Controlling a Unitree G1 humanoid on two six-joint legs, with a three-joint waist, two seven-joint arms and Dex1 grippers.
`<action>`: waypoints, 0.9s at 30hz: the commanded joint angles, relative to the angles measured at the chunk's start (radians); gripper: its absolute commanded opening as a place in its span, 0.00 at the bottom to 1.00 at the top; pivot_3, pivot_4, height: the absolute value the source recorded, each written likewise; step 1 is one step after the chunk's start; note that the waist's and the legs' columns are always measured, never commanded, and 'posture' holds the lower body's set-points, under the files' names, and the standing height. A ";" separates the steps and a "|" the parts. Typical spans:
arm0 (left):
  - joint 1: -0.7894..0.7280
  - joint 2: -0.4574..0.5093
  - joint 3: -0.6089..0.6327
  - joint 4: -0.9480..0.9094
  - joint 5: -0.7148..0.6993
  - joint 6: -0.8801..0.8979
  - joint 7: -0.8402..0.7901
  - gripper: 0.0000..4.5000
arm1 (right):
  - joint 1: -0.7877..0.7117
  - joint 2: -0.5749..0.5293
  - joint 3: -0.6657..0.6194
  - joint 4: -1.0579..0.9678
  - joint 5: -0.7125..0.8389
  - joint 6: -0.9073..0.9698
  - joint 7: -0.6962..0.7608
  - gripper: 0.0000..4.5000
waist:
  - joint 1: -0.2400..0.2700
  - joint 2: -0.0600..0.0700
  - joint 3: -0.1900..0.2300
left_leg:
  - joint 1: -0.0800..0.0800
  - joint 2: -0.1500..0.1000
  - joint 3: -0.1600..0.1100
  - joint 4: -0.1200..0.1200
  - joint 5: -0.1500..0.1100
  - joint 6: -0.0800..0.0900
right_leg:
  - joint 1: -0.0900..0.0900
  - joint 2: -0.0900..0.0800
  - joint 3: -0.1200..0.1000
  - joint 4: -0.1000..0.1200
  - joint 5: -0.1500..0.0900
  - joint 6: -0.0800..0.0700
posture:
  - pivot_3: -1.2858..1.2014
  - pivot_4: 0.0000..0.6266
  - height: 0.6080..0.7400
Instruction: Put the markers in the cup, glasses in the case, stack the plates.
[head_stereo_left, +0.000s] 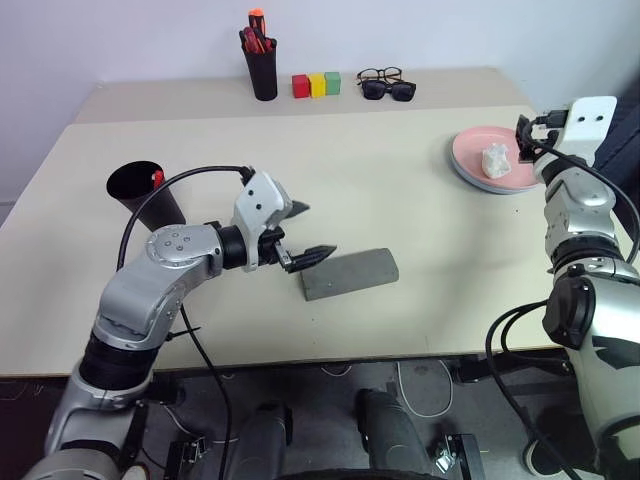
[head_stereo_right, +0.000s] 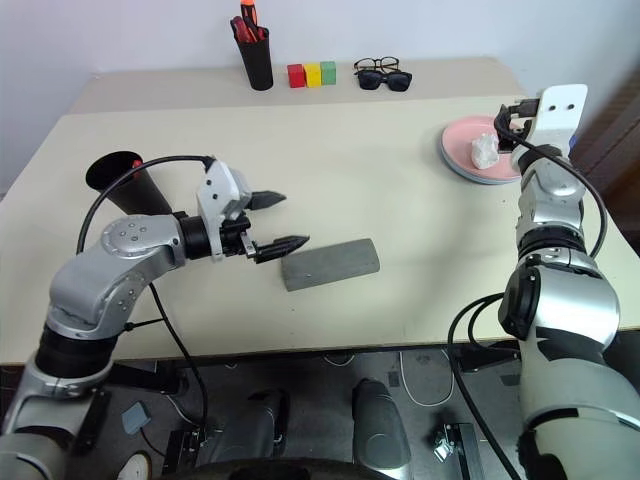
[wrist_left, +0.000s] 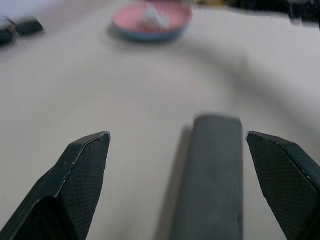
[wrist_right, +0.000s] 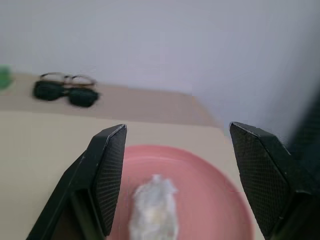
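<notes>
The grey case (head_stereo_left: 350, 273) lies shut near the table's front middle. My left gripper (head_stereo_left: 305, 232) hovers open just left of it, nothing between its fingers; the left wrist view shows the case (wrist_left: 212, 175) lying between them, further out. The black cup (head_stereo_left: 140, 192) stands at the left with a red marker tip (head_stereo_left: 157, 178) showing inside. At the right, the salmon plate (head_stereo_left: 475, 150) rests on the blue plate (wrist_left: 150, 36). My right gripper (wrist_right: 177, 126) is open above their near edge. The wire-framed glasses (head_stereo_left: 380, 74) lie at the back.
A crumpled white wad (head_stereo_left: 497, 158) sits on the salmon plate. Black sunglasses (head_stereo_left: 388, 91) lie just in front of the glasses. A black pen holder (head_stereo_left: 262, 68) with red-topped pens and red, yellow and green blocks (head_stereo_left: 316, 84) line the back.
</notes>
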 joint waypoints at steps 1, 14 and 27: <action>0.050 0.016 0.039 -0.012 0.031 -0.099 -0.004 1.00 | 0.099 -0.052 -0.004 -0.200 0.071 -0.018 0.209 0.74 | 0.000 0.000 0.000 | 0.000 0.000 0.000 0.000 0.000 0.000 | 0.000 0.000 0.000 0.000 0.000 0.000 | 0.52 0.24 1.00; 0.168 0.040 0.150 -0.017 -0.121 -0.080 -0.071 1.00 | 1.025 -0.280 -0.322 -1.351 0.402 0.636 0.491 0.74 | 0.031 0.000 -0.001 | 0.005 0.000 0.000 0.003 0.000 0.000 | 0.006 0.000 0.000 0.001 -0.003 -0.003 | 0.52 0.24 1.00; 0.436 0.082 0.272 -0.109 -0.072 -0.207 -0.031 1.00 | 1.299 -0.160 -0.480 -1.473 0.538 0.729 0.532 0.74 | 0.029 0.000 -0.001 | 0.004 0.001 0.002 0.003 -0.001 0.001 | 0.004 0.000 0.000 -0.001 -0.005 -0.002 | 0.52 0.24 1.00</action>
